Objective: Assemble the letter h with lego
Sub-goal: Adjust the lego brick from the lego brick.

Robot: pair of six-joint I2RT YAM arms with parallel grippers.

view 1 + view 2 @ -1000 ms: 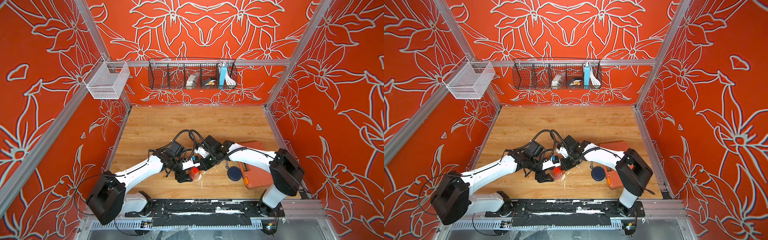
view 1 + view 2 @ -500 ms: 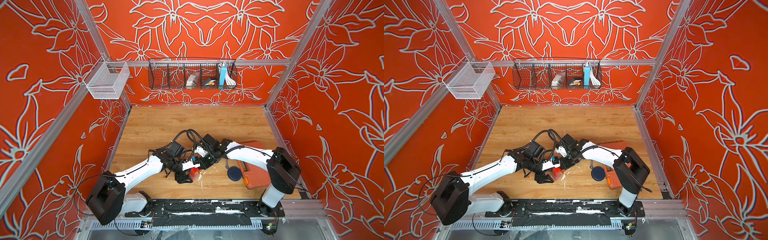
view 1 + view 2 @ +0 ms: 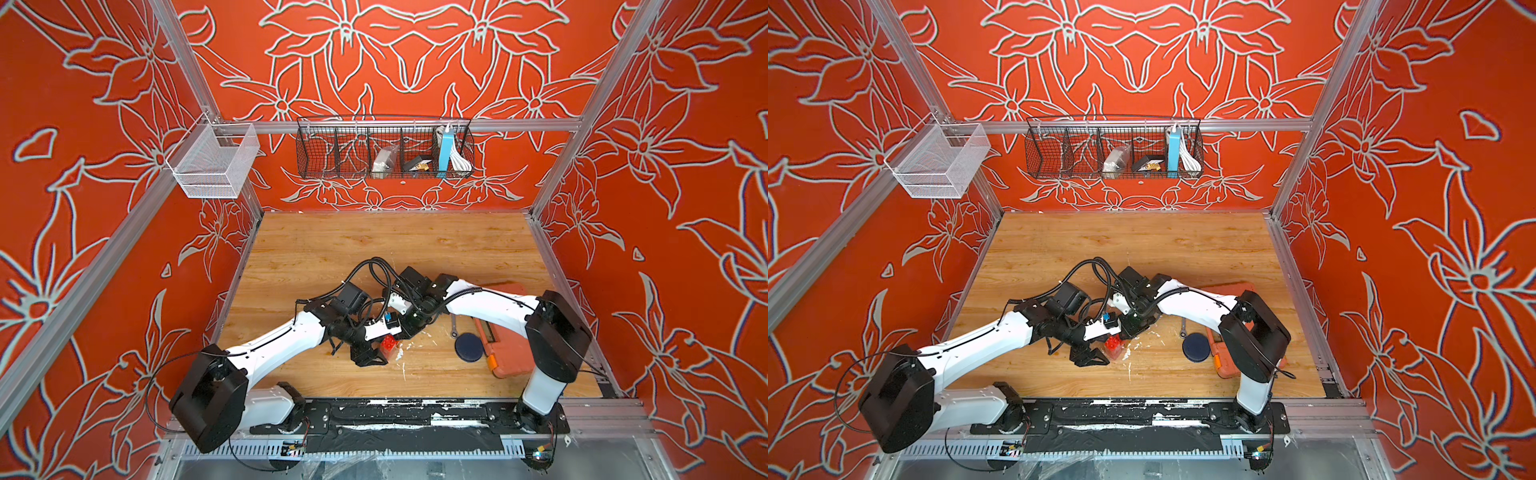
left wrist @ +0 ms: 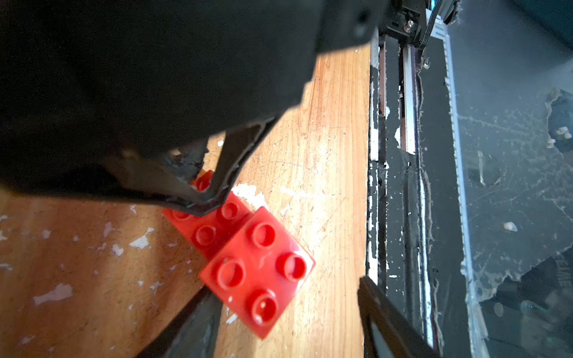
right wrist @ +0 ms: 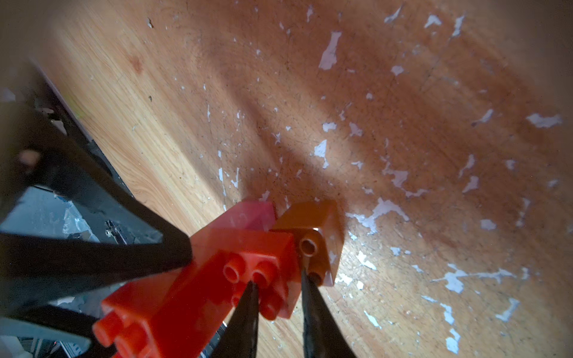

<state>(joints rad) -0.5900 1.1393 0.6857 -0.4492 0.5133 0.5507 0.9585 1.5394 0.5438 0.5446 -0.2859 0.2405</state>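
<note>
A stack of red lego bricks stands near the table's front edge, and shows small in both top views. In the right wrist view a pink brick and an amber-brown brick sit against the red ones. My right gripper is shut on the studded end of a red brick, one finger wedged between red and amber. From the side, my left gripper stands open around the upper red brick, its fingers apart from it. Any other lego is hidden under the arms.
An orange tool case, a dark round disc and a small wrench lie to the right of the bricks. The black front rail runs close by. Two wire baskets hang on the walls.
My left gripper's jaws have widened a little around the red brick. The right arm has shifted slightly while keeping its grip. The bricks stay in place.
</note>
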